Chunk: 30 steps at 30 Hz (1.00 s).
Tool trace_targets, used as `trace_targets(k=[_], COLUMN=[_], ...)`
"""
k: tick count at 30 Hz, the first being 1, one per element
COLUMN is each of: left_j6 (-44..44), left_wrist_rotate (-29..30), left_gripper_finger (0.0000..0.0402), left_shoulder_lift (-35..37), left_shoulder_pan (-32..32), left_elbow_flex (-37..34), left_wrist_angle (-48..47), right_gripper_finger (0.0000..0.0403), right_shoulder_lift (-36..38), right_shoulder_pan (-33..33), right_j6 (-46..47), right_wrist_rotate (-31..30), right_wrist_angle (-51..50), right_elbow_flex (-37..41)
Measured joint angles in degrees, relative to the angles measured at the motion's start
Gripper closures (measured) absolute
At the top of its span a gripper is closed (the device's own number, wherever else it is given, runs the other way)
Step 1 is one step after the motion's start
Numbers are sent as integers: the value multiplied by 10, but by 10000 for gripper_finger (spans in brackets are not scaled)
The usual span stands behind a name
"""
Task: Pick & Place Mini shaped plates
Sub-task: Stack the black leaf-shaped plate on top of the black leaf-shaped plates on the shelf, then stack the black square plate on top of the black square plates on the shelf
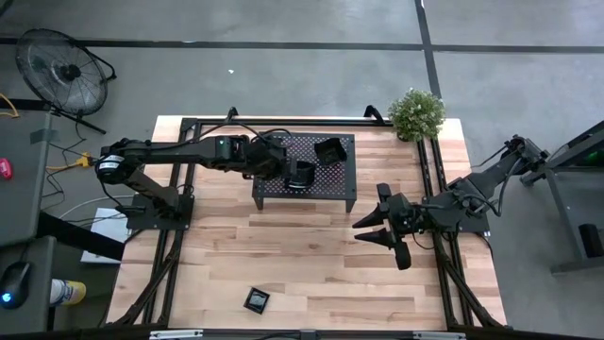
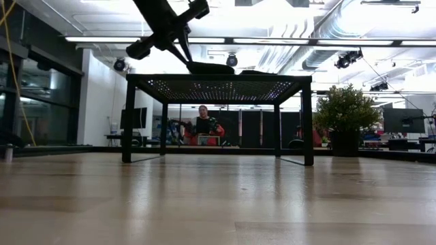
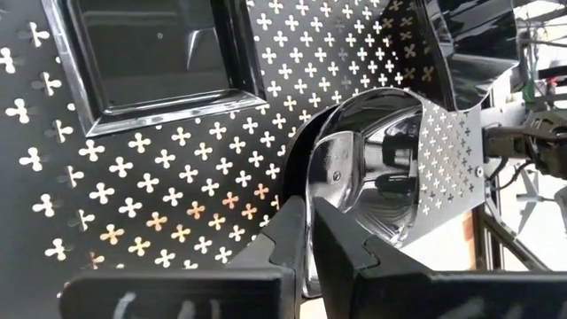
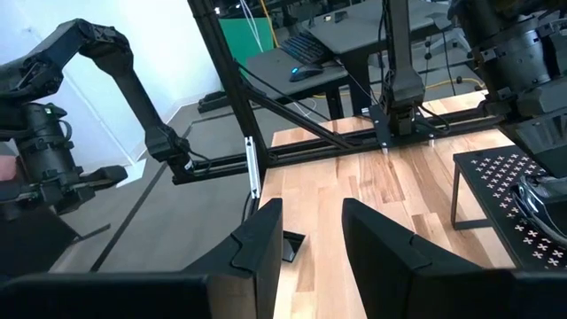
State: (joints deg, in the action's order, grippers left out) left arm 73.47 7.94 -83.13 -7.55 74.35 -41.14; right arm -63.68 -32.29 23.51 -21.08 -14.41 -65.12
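the left gripper (image 3: 306, 232) was over the perforated rack (image 1: 330, 178), its fingers clamped on the rim of a rounded glossy plate (image 3: 372, 159) that rested on the rack's mesh. a square plate (image 3: 155, 58) lay on the same rack just beside it, and another plate (image 1: 329, 149) sat near the rack's far edge. the right gripper (image 1: 377, 229) hung beside the rack over the table (image 1: 311, 264), fingers apart and empty. one small square plate (image 1: 256, 300) lay on the table well apart from the rack, near the front edge.
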Motion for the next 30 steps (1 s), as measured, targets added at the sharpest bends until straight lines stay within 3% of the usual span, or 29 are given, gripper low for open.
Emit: trace_targets(k=[8, 14, 21, 30], left_j6=[-15, -30, -108, -147], left_wrist_rotate=[0, 3, 5, -17], left_gripper_finger=[371, 314, 250, 244], left_shoulder_lift=[6, 6, 6, 6], left_shoulder_pan=[0, 0, 0, 5], left_elbow_flex=[0, 3, 50, 120], left_wrist_angle=[-6, -10, -12, -127], right_gripper_finger=[288, 288, 288, 288], right_shoulder_lift=[0, 0, 0, 0], right_shoulder_pan=[0, 0, 0, 0], right_j6=[0, 0, 6, 15], right_wrist_rotate=[2, 2, 2, 2], right_wrist_angle=[-1, -6, -9, -12], right_elbow_flex=[0, 0, 0, 0])
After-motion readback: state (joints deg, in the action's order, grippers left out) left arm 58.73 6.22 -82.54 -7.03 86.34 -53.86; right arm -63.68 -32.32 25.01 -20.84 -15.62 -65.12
